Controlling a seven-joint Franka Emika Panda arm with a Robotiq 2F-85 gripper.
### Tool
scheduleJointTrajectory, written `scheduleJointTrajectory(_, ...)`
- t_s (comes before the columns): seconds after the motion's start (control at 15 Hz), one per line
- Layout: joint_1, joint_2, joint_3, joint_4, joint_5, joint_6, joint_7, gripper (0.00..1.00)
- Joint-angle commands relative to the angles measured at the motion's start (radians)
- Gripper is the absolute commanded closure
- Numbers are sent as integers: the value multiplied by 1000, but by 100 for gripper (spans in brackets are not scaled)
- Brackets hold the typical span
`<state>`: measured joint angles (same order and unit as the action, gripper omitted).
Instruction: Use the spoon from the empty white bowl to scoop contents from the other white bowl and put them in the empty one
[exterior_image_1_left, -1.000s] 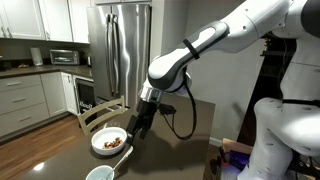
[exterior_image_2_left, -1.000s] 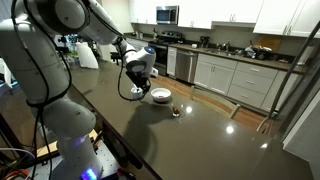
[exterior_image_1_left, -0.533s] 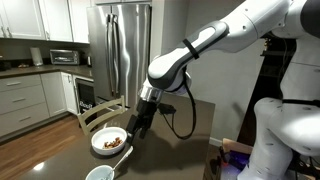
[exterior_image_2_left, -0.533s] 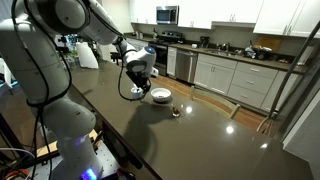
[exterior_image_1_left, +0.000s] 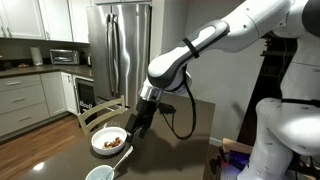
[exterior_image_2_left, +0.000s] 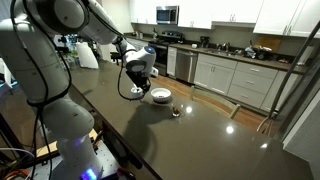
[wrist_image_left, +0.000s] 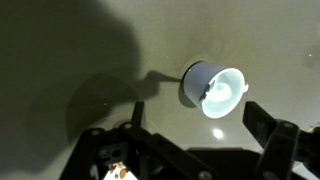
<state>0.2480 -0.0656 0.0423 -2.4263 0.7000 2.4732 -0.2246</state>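
Observation:
The empty white bowl lies just beyond my open gripper in the wrist view; it also shows at the table's near edge in an exterior view. A slim pale shape at its rim looks like the spoon, its handle poking out. The other white bowl holds brown contents; a few pieces show at the wrist view's lower edge. My gripper hangs empty just beside that wide bowl. In an exterior view a white bowl sits next to my gripper.
The dark glossy table stretches wide around the bowls. A small dark thing lies on it near the bowl. A chair back stands behind the table, with a steel fridge and kitchen counters beyond.

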Motion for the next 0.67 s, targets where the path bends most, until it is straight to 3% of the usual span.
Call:
scheduleJointTrajectory(0.0, -23, -1, 35, 3, 93, 14, -49, 0)
scheduleJointTrajectory(0.6, -10, 71, 96, 19, 294, 138, -167, 0)
